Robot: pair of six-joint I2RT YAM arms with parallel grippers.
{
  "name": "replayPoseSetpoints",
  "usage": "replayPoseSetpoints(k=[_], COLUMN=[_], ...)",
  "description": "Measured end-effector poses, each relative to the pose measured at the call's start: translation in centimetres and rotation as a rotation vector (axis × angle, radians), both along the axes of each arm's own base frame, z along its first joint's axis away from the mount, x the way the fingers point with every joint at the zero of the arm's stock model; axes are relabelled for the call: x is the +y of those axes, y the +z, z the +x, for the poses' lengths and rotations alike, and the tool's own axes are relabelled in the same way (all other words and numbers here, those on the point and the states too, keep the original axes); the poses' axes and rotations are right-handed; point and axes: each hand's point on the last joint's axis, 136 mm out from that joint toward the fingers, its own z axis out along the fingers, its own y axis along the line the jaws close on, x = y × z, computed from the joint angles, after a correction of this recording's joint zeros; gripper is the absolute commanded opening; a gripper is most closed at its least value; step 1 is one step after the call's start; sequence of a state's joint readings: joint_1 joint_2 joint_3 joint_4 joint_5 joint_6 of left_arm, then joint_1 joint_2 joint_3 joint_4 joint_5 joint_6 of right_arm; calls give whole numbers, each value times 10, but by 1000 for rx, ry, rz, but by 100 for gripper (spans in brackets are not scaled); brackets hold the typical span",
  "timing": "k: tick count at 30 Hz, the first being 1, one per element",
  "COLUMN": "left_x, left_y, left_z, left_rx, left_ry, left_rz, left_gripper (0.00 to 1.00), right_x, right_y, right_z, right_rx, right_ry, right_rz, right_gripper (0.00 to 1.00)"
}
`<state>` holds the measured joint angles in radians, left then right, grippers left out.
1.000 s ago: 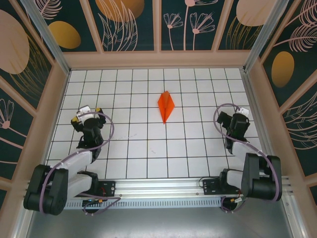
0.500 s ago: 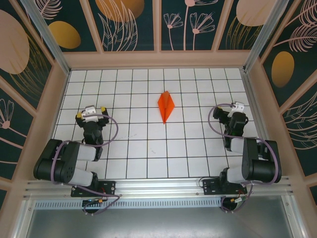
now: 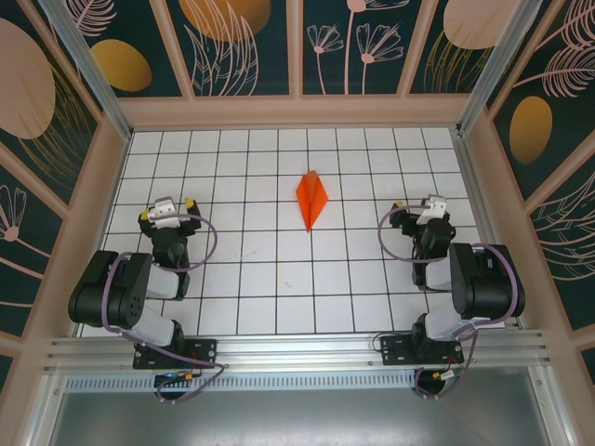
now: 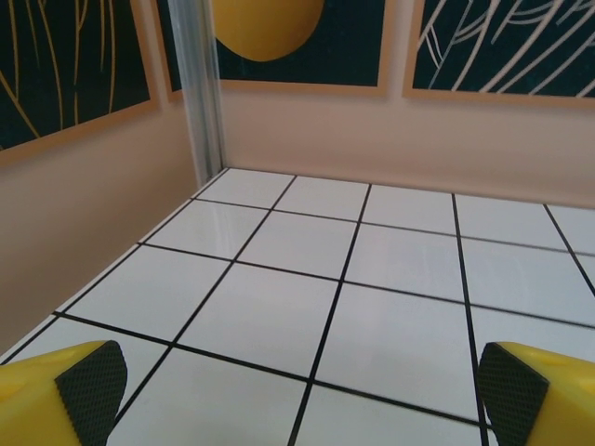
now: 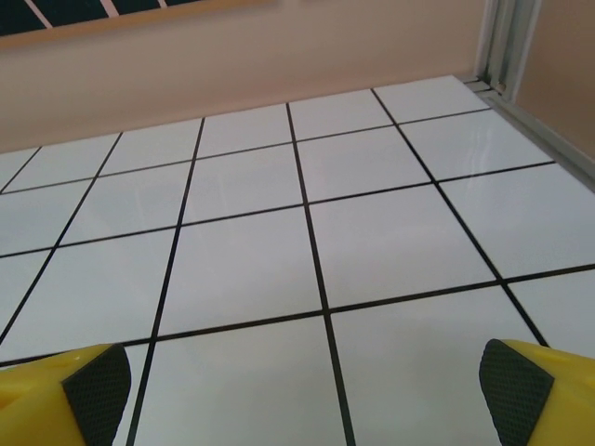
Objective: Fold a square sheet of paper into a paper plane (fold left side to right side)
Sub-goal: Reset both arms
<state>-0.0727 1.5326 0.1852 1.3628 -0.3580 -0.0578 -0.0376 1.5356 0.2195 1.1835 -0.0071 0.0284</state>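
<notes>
Orange paper plane (image 3: 312,199) lies flat mid-frame on desk (image 3: 279,307). Left tool (image 3: 168,212) & right tool (image 3: 429,206) both wide open, empty, well apart from it. Folding prob. done.

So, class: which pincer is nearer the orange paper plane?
Right. The right pincer sits right of the paper plane; the left pincer sits farther off on its left.

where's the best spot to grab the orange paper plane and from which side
Probably its wider far half, pinched across the width from above. The paper plane lies on the table and tapers to a thin tip at its near end, so the tip gives little to hold.
</notes>
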Motion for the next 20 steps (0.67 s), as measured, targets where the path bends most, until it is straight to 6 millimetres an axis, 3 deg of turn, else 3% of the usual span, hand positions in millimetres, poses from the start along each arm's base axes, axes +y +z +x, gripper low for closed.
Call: replayPoseSetpoints(k=[20], left_x=[2], left_y=[0], left_z=[2], left_rx=[-3], left_ry=[0], left_rz=[-15], left_gripper=[99], right_x=[1], right_y=[4], right_z=[1], right_rx=[-17], right_ry=[-1], right_rz=[-7], right_gripper=[99])
